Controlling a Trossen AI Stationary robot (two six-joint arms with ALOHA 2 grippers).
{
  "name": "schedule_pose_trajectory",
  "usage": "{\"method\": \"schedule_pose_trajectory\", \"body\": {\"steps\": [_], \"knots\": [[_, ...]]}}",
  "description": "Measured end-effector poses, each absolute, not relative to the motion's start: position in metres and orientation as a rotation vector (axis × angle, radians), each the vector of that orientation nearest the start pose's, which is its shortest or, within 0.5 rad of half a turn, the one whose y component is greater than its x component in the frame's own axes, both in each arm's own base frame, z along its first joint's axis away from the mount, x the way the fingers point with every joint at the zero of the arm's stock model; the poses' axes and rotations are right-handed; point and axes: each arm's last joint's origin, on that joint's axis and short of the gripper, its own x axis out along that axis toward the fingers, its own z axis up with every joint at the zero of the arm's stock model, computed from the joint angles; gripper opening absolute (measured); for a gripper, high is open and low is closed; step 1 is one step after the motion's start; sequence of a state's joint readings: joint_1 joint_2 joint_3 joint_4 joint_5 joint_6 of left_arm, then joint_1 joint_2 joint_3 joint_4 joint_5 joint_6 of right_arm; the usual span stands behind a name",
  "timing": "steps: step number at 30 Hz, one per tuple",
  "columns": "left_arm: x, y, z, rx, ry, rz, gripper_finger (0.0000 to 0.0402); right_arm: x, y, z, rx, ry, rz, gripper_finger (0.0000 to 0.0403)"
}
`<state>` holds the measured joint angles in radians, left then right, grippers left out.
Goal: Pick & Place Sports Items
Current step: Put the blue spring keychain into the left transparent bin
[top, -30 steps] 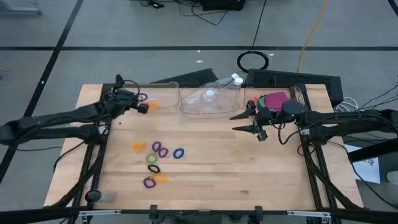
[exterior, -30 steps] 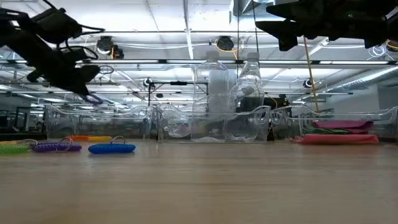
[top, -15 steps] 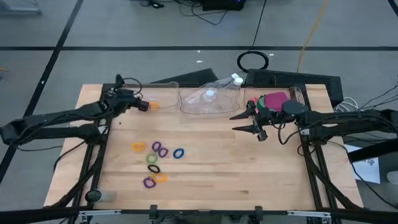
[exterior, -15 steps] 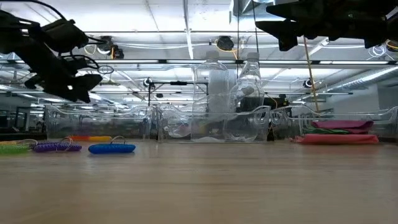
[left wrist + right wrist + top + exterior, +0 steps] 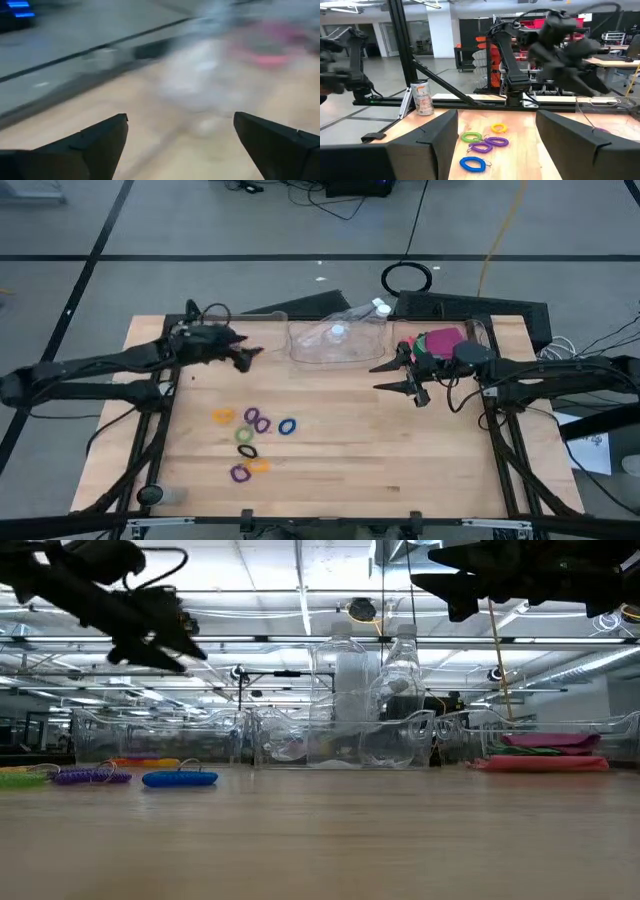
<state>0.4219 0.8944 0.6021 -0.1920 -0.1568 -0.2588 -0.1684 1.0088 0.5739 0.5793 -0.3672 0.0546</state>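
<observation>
Several small elastic rings [image 5: 250,442] in orange, purple, green, blue and black lie loose on the wooden table's near left; the right wrist view shows them too [image 5: 482,144]. Pink and green flat pieces [image 5: 438,341] lie stacked in a clear tray at the far right. My left gripper [image 5: 247,358] hangs open and empty above the table, beside the far-left clear tray [image 5: 262,330]. My right gripper [image 5: 378,377] waits open and empty in the air near the table's middle, in front of the tray with the flat pieces.
A clear middle tray [image 5: 338,342] at the far edge holds two plastic bottles [image 5: 345,690]. In the low view orange and yellow things [image 5: 145,762] lie in the left tray. A can [image 5: 422,98] stands at the table's near left corner. Bare wood lies on the near right.
My left gripper has opened and let go of a purple ring above the far-left tray. It has then risen, tipped its fingers up toward level and swung toward the table's right. The ring now lies in that tray.
</observation>
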Motion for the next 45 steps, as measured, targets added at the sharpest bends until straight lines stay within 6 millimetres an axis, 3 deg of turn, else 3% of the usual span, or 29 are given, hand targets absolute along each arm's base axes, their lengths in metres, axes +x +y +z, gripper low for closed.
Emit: {"method": "schedule_pose_trajectory", "body": {"steps": [6, 10, 14, 27, 34, 45], "knots": [[0.191, 0.053, 0.261, -0.321, 0.346, 0.249, 0.0306, 0.219, -0.027, 0.292, 0.009, -0.134, 0.202, 0.0196], [0.205, 0.032, 0.255, -0.281, 0.382, 0.118, 0.0306, 0.219, -0.027, 0.292, 0.009, -0.134, 0.202, 0.0196], [0.219, 0.013, 0.24, -0.236, 0.465, 0.068, 0.0306, 0.219, -0.027, 0.292, 0.01, -0.135, 0.202, 0.0196], [0.262, -0.034, 0.162, -0.2, 0.756, -0.062, 0.0306, 0.219, -0.027, 0.292, 0.01, -0.135, 0.202, 0.0196], [0.266, -0.043, 0.137, -0.189, 0.847, -0.04, 0.0306, 0.219, -0.027, 0.292, 0.008, -0.141, 0.202, 0.0196], [0.267, -0.047, 0.116, -0.131, 0.922, 0.015, 0.0305, 0.219, -0.027, 0.294, 0.023, -0.152, 0.203, 0.0196]]}}
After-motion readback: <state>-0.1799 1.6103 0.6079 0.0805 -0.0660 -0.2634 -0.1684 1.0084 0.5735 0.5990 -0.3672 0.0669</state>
